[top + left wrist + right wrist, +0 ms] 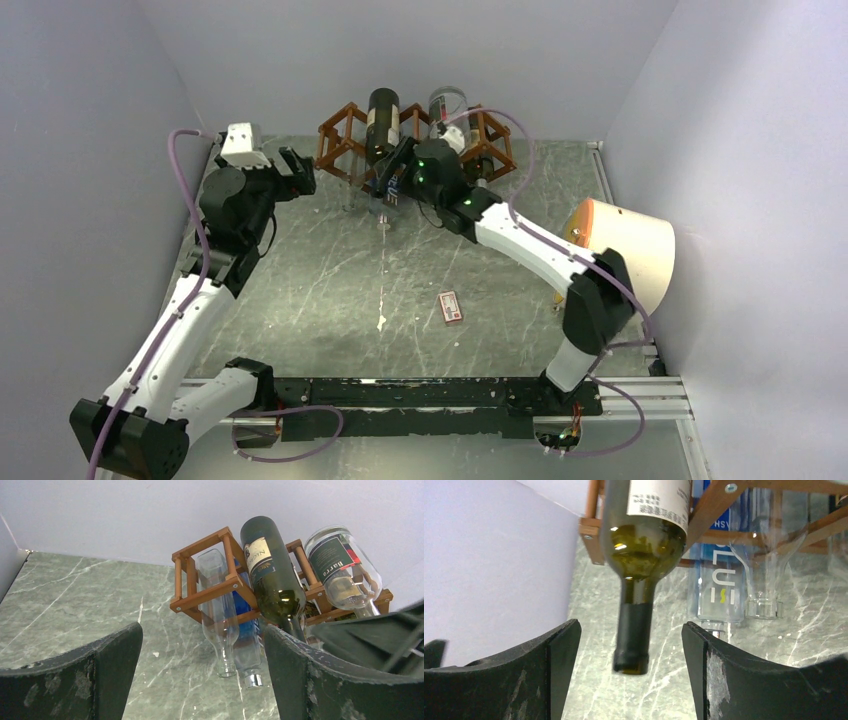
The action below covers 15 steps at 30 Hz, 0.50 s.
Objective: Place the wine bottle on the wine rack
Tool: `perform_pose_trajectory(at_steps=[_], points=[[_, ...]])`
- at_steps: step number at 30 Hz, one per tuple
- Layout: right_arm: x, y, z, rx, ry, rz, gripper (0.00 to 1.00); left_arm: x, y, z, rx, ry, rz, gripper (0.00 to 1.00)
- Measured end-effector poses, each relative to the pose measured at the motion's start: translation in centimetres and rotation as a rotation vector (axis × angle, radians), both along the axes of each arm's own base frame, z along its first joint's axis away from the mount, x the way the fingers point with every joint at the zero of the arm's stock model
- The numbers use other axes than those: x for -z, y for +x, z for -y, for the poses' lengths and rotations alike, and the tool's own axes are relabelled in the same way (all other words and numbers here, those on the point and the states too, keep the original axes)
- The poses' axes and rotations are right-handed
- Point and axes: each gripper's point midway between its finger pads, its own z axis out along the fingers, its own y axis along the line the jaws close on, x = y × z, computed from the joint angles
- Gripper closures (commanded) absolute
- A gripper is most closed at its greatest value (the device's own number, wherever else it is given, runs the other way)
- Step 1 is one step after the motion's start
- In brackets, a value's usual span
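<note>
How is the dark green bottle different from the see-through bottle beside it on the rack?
The dark green bottle is dark glass; the see-through bottle is clear. The green one looks slimmer, the clear one fatter. The green one's label is cream; the clear one's is green and red. Both lie tilted on the wooden rack.

The wine rack (205, 594) is smooth reddish-brown wood with small shiny metal screws at its joints. The wine bottle (272, 575) is glossy dark green glass with a cream paper label and a matt black neck capsule. The clear bottle (220, 610) beside it is transparent glass. The table (75, 595) is grey-green, marble-veined and faintly sheened. The fingers (719, 680) of the right gripper (630, 627) are matt black and scuffed.
</note>
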Motion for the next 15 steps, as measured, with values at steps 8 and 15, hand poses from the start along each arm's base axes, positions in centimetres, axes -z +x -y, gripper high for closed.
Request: perform_pose_trajectory(at_steps=[8, 15], points=[[-5.9, -4.7, 5.1, -0.011, 0.001, 0.158, 0.28, -0.2, 0.2, 0.9, 0.049, 0.011, -0.011, 0.06], [-4.7, -9.2, 12.2, 0.050, -0.182, 0.154, 0.23, -1.3, -0.4, 3.3, 0.188, 0.004, -0.030, 0.06]])
